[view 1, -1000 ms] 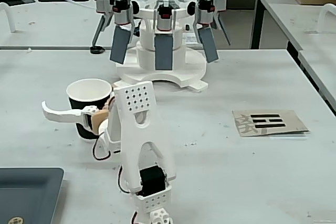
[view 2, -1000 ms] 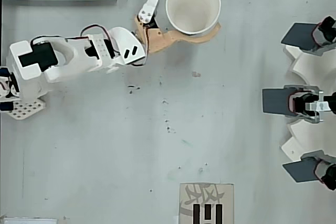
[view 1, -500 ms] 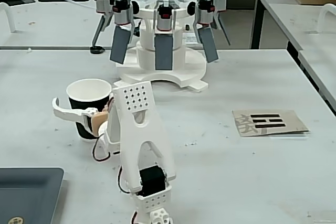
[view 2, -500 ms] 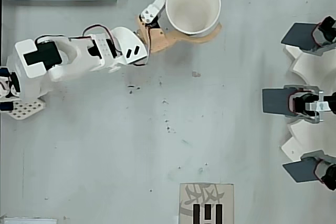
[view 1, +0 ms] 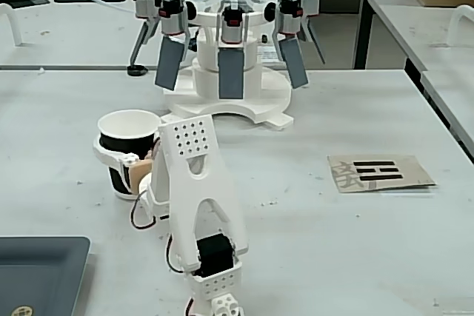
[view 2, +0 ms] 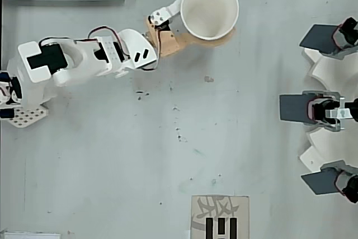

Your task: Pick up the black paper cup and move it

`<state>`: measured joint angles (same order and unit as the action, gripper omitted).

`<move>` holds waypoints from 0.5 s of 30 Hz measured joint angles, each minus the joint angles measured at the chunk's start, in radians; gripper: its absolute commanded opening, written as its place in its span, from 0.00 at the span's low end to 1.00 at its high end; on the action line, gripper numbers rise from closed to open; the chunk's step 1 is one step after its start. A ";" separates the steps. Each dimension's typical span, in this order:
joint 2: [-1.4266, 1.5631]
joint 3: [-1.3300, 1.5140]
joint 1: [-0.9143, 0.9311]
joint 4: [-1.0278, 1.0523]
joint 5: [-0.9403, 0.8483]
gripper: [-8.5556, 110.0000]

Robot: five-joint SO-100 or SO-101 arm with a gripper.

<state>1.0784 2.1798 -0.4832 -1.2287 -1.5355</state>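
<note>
Nearest the fixed camera sits the arm's base, a white perforated block at the bottom edge, with a dark grey tray off to its left on the table. Up from there the white arm leans away and to the left, red and black wires looping along its side.

And here's the gripper, wrapped right around the black paper cup! In the fixed view a white finger hooks round the front of the cup's black wall, just below the white rim. From overhead, the gripper has that white finger curving along the cup's top-left edge and a tan finger pressed along the opposite side, so the jaws are clasped on the cup. It stands upright, mouth open to the ceiling, white inside; whether its base touches the table, I cannot tell.

Off to the right in the fixed view lies a cardboard piece printed with black bars. Farthest back stands a white fixture with dark grey paddles hanging from it.
</note>
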 measured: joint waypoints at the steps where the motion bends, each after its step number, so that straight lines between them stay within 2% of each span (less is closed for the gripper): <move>1: 0.000 0.000 0.000 0.000 0.000 0.18; 10: 0.000 0.000 0.000 0.000 0.000 0.13; 15: 0.006 0.000 0.000 0.000 -0.008 0.13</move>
<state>1.0845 2.1798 -0.4832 -1.2287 -1.5432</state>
